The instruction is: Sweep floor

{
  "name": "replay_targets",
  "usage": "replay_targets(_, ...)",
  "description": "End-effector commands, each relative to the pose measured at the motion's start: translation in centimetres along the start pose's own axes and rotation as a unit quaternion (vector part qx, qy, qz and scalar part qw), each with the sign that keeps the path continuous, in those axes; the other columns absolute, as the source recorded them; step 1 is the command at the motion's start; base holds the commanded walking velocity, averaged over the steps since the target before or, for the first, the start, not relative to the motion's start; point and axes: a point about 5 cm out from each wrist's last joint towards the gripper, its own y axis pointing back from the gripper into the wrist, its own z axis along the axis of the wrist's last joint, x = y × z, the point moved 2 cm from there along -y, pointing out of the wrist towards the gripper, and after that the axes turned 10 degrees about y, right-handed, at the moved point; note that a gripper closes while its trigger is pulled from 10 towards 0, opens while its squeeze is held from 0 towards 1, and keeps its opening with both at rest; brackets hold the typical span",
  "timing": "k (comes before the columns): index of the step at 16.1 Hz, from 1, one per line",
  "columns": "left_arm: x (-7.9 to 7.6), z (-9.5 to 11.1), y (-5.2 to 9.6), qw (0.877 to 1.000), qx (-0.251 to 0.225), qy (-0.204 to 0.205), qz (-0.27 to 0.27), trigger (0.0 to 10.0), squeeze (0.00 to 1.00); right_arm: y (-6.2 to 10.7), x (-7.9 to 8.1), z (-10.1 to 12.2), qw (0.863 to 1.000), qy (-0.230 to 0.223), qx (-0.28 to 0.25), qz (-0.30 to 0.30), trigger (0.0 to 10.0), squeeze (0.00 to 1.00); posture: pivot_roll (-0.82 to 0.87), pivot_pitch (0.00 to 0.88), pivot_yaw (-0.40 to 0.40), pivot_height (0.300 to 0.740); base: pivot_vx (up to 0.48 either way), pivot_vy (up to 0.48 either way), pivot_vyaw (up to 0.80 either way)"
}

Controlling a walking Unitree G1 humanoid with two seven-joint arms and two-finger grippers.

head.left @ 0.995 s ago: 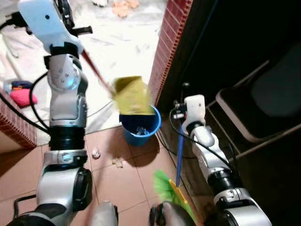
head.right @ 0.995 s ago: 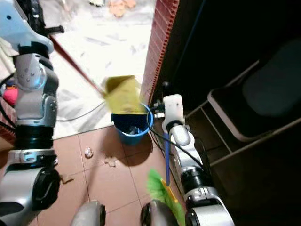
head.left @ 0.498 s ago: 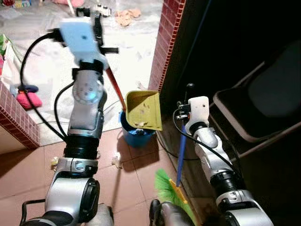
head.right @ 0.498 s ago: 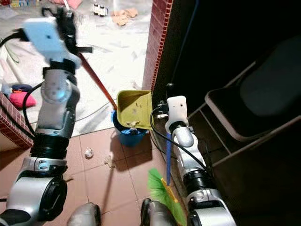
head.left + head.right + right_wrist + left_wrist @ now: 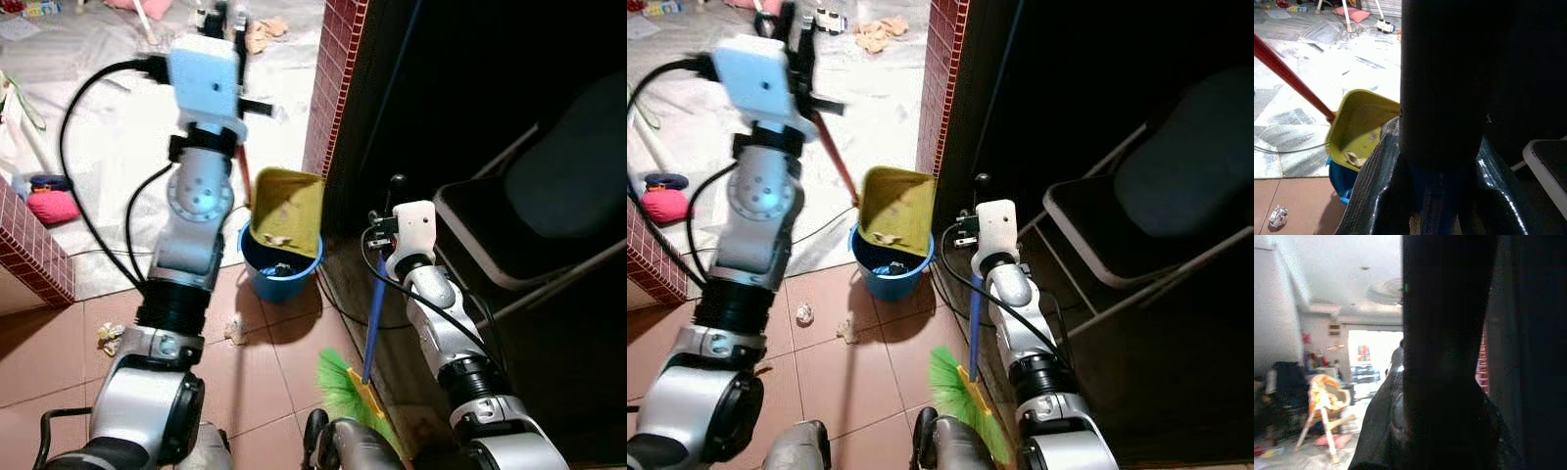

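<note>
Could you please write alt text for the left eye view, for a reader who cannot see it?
The left gripper holds a yellow dustpan by its red handle, tilted over a blue bucket. The right gripper holds a green broom upright. Crumpled paper scraps lie on the tiled floor.

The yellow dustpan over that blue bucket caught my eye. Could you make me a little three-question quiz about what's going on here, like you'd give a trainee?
1. True or false: the yellow dustpan is tipped above the blue bucket.
2. Which does the right gripper hold?
A. a chair leg
B. the blue broom handle
C. a cable
3. Fill in: crumpled scraps of paper lie on the ____ floor tiles.

Key
1. True; some debris still clings inside the pan.
2. B; the green bristles rest near the robot's feet.
3. Reddish-brown; the left gripper holds the dustpan's red handle up high.
</note>
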Motion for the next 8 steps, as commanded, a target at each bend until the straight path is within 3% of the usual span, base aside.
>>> replay_targets(1, 0.3, 3.2, -1.4, 0.997, -0.072, -0.016, 0.007, 10.0, 0.00, 0.2, -0.6, 0.2, 1.000, 0.007, -0.007, -0.008, 10.0, 0.00, -0.01, 0.111, -0.083, 0.740, 0.000, 0.000, 0.00)
replay_targets(3, 0.8, 4.1, -2.1, 0.996, -0.086, -0.010, 0.014, 10.0, 0.00, 0.1, -0.6, 0.1, 1.000, 0.007, -0.005, -0.007, 10.0, 0.00, 0.00, 0.109, -0.085, 0.740, 0.000, 0.000, 0.00)
replay_targets(5, 0.3, 3.8, -2.2, 0.997, -0.081, -0.012, -0.007, 10.0, 0.00, 0.1, -0.5, 0.1, 1.000, 0.009, -0.005, -0.004, 10.0, 0.00, 0.00, 0.110, -0.085, 0.740, 0.000, 0.000, 0.00)
replay_targets(8, -3.1, 1.6, -0.4, 0.994, -0.044, -0.009, -0.100, 10.0, 0.00, 0.1, -0.6, 0.2, 1.000, 0.009, -0.006, -0.006, 10.0, 0.00, -0.01, 0.114, -0.085, 0.740, 0.000, 0.000, 0.00)
